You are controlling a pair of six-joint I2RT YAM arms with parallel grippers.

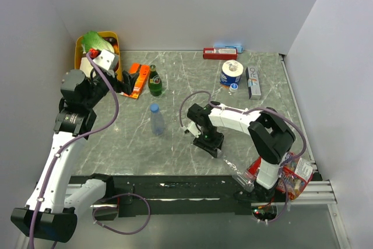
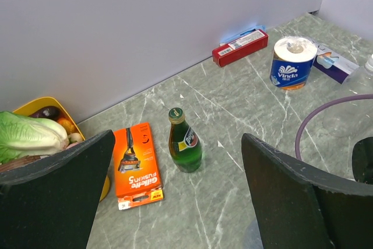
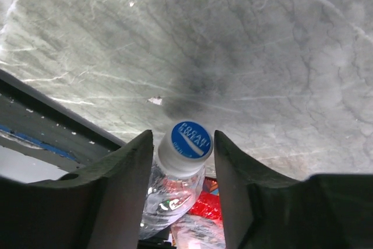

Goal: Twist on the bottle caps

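Note:
A clear bottle (image 1: 238, 174) lies near the table's front edge, its body over the black rail. My right gripper (image 1: 217, 151) is low over the table and closing on the bottle's blue cap (image 3: 187, 139). In the right wrist view my right gripper (image 3: 183, 161) has a finger close against each side of the cap, and the clear body (image 3: 172, 196) runs away below it. A second clear bottle (image 1: 156, 119) with a blue cap on rests mid-table. A third clear bottle with a blue cap (image 1: 233, 86) on stands by the paper roll. My left gripper (image 1: 125, 86) is raised, open and empty (image 2: 178, 196).
A yellow bin (image 1: 78, 48) with lettuce sits at the back left. A green glass bottle (image 2: 185, 144) and an orange razor pack (image 2: 135, 164) lie ahead of the left gripper. A paper roll (image 1: 231, 73), a red box (image 1: 220, 53) and a small carton (image 1: 253, 81) sit at the back. A red snack bag (image 1: 294, 174) is front right.

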